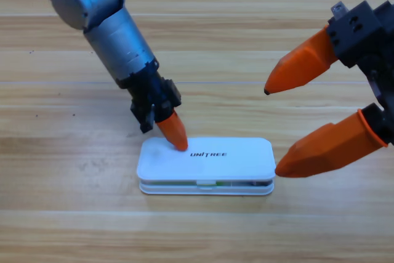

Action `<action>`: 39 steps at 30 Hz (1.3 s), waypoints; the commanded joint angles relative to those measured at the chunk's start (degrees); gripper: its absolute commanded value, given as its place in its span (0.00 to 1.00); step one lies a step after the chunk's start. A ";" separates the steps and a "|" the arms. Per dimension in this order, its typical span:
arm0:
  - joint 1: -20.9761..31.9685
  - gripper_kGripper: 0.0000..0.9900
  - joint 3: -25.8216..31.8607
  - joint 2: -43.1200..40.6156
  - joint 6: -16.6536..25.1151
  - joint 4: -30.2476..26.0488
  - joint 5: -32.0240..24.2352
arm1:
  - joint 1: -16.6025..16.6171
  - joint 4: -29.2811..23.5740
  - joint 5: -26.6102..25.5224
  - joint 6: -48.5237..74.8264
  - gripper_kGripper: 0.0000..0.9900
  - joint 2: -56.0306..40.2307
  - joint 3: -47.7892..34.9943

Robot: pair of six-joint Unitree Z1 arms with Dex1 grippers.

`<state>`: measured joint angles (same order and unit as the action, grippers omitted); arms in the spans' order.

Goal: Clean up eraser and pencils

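We see the white case (206,165) not quite closed at lower centre of the wooden table (61,214); a green sliver shows through its front seam. The left gripper (173,132) presses its lid's upper-left corner, jaw gap not discernible. The right gripper (278,130) waits at the right edge, jaws wide apart, holding nothing.

Left gripper (175,135) tip-down on not quite closed white case (206,165) lid; right gripper (280,129) spread wide beside case, above wooden table (61,214).
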<state>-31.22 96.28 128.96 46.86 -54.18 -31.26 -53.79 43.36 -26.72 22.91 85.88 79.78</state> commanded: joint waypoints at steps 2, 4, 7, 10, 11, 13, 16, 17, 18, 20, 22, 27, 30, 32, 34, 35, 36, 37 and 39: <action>-1.39 0.00 -6.89 -0.55 -0.46 4.08 0.41 | 1.49 -1.61 -0.53 -0.41 0.98 -1.24 -1.91; -1.56 0.00 -8.74 -0.90 -0.46 5.49 0.50 | 1.49 -1.61 -0.53 -0.41 0.98 -1.15 -1.82; -2.09 0.00 -12.08 -1.25 -0.55 8.21 0.76 | 1.49 -1.61 -0.53 -0.41 0.98 -1.07 -1.82; -2.62 0.00 -15.51 -1.78 -0.55 11.73 1.73 | 1.49 -1.61 -0.53 -0.41 0.98 -0.80 -1.82; -2.79 0.00 -16.74 -1.96 -0.63 12.96 2.08 | 1.49 -1.61 -0.53 -0.41 0.98 -0.71 -1.82; -3.23 0.00 -19.55 -2.48 -0.90 16.12 2.69 | 1.49 -1.61 -0.53 -0.41 0.98 -0.71 -1.82; -3.67 0.00 -22.80 -3.10 -1.25 19.81 3.66 | 1.49 -1.61 -0.53 -0.41 0.98 -0.71 -1.82; -3.76 0.00 -23.42 -3.19 -1.25 20.61 3.84 | 1.49 -1.52 -0.53 -0.41 0.98 -0.71 -1.73; -3.94 0.00 -23.51 -3.27 -1.34 20.69 4.10 | 1.49 -1.61 -0.53 -0.41 0.98 -0.63 -1.73; -4.11 0.00 -23.42 -3.98 -1.60 20.61 4.28 | 1.49 -1.61 -0.53 -0.32 0.98 -0.63 -1.82; -4.11 0.00 -22.98 -6.26 -1.60 19.81 4.89 | 1.49 -1.61 -0.44 -0.32 0.98 -0.63 -1.82; -4.99 0.00 -16.12 -18.30 -1.34 7.95 6.03 | 1.49 -1.61 -0.35 -0.32 0.98 -0.63 -1.82; -8.42 0.00 -11.99 -26.48 -2.22 1.53 8.58 | 1.49 -1.52 -0.35 -0.32 0.98 -0.63 -1.82; -12.46 0.00 -9.71 -31.66 -3.71 -1.72 10.78 | 1.49 -1.61 -0.35 -0.32 0.98 -0.63 -1.82; -17.56 0.00 -8.21 -35.27 -6.61 -3.12 14.47 | 1.49 -1.52 -0.35 -0.32 0.98 -0.63 -1.91; -20.11 0.00 -7.95 -36.23 -8.02 -3.48 15.97 | 1.49 -1.52 -0.35 -0.32 0.98 -0.63 -1.91; -22.39 0.00 -7.77 -36.76 -9.25 -3.83 16.76 | 1.49 -1.52 -0.35 -0.32 0.98 -0.63 -1.91; -23.98 0.00 -7.33 -36.85 -10.21 -4.35 16.76 | 1.49 -1.52 -0.35 -0.41 0.98 -0.71 -1.91; -26.44 0.00 -7.16 -36.76 -11.44 -4.62 16.76 | 1.49 -1.52 -0.26 -0.41 0.98 -0.63 -1.82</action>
<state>-47.82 89.70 92.37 37.85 -57.42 -14.97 -53.78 43.36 -26.78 22.91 85.88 79.78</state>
